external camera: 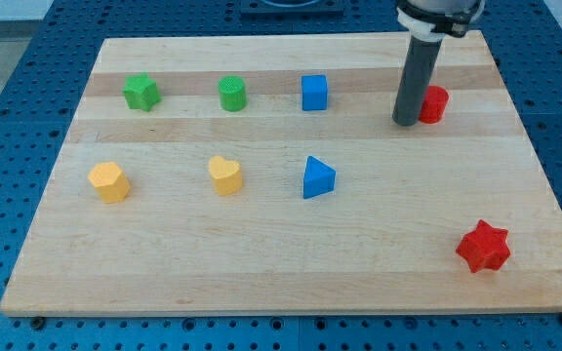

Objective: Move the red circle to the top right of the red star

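The red circle [435, 103] sits near the view's upper right on the wooden board [261, 263]. My tip [405, 122] stands right beside it on its left, touching or nearly touching it and hiding its left edge. The red star [483, 247] lies at the view's lower right, well below the red circle and a little to its right.
A green star [141, 93], a green cylinder [232, 94] and a blue cube [314, 93] line the upper row. A yellow hexagon [109, 181], a yellow heart [226, 175] and a blue triangle [317, 177] line the middle row. The board's right edge is close to the red star.
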Motion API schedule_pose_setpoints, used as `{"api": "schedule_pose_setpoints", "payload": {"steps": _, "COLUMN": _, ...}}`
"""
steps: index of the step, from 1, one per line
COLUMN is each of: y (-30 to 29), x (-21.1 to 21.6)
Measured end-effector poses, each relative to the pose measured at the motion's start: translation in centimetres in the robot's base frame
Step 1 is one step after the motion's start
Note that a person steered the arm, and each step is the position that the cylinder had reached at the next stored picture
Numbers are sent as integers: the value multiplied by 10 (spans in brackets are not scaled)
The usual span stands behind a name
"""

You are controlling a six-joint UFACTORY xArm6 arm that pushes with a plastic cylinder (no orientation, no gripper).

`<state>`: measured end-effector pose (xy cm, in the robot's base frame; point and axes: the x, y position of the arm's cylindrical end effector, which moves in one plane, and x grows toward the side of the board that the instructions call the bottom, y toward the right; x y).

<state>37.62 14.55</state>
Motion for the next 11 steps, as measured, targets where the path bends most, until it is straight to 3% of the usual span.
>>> {"api": "schedule_pose_setpoints", "payload": {"steps": 2, "y": 13, "x": -71}}
{"api": "schedule_pose_setpoints", "payload": {"steps": 4, "y": 15, "x": -71}}
{"api": "schedule_pose_setpoints", "payload": {"steps": 5, "y": 15, "x": -56}}
{"api": "schedule_pose_setpoints", "payload": {"steps": 6, "y": 15, "x": -9}}
{"api": "schedule_pose_setpoints", "payload": {"steps": 8, "y": 32, "x": -22}}
{"api": "schedule_pose_setpoints", "payload": {"steps": 11, "y": 60, "x": 57}}
